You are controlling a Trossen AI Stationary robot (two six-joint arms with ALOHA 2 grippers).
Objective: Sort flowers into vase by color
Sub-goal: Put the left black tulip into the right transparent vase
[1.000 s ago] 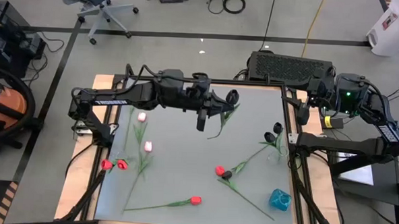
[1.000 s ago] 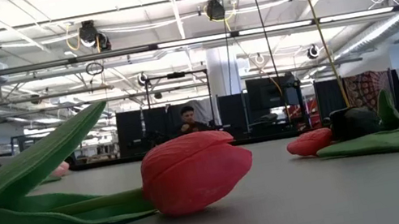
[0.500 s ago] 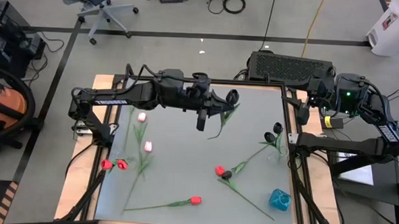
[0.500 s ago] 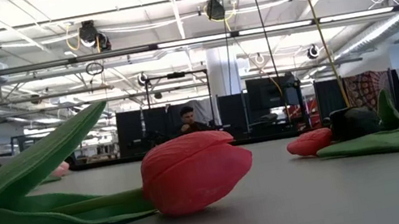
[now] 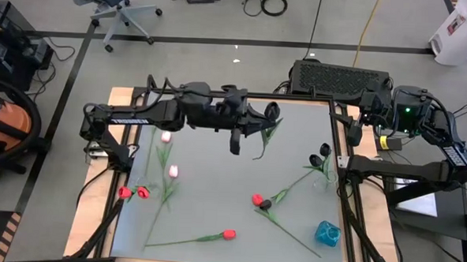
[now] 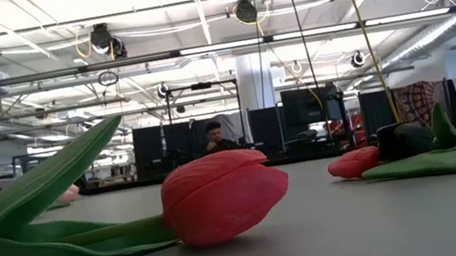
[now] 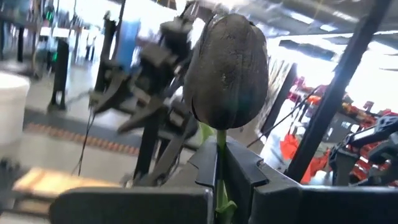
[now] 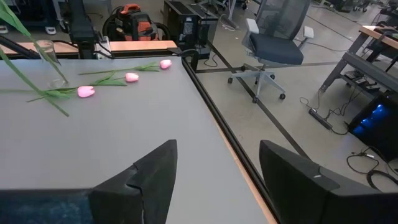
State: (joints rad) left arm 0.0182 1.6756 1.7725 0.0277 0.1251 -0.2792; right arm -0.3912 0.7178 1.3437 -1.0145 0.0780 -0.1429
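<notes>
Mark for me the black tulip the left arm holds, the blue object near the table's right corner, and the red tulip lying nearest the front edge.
black tulip [image 7: 229, 71]: left wrist view, middle of the head.
blue object [image 5: 327, 233]: high view, its centre.
red tulip [image 5: 229, 234]: high view, on the head.

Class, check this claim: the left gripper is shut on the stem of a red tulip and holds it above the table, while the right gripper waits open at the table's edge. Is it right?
Not quite. The tulip in the left gripper is a black tulip, not red, as the left wrist view shows. The rest stands: it is held by the stem above the table, and the right gripper waits open at the edge.
</notes>
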